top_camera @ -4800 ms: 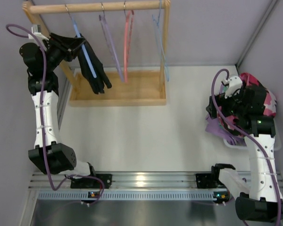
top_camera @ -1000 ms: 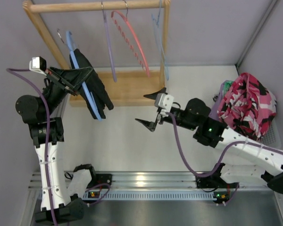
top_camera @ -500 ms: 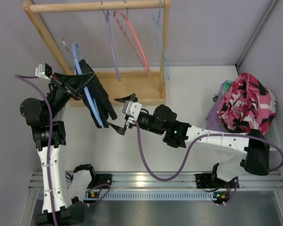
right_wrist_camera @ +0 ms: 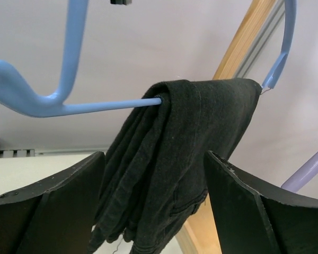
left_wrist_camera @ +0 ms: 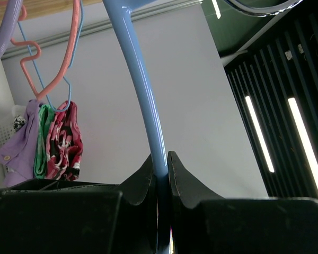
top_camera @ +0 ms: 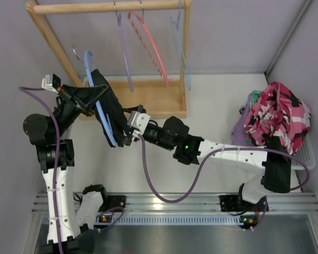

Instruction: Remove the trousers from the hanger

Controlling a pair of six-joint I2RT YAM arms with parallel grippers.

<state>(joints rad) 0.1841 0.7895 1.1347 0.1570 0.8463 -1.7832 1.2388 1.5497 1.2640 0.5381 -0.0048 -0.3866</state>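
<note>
Light blue hanger (left_wrist_camera: pixel 143 90) clamped by its arm in left gripper (left_wrist_camera: pixel 159 161), jaws narrow. Black trousers (right_wrist_camera: pixel 191 121) draped over hanger's lower bar, hanging between fingers of right gripper (right_wrist_camera: pixel 153 157); jaws wide, flanking cloth.

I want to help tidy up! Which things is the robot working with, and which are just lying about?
For the job:
black trousers
light blue hanger they hang over

Just lying about:
purple hanger
red hanger
wooden rack
pink patterned clothes heap
white basket
</note>
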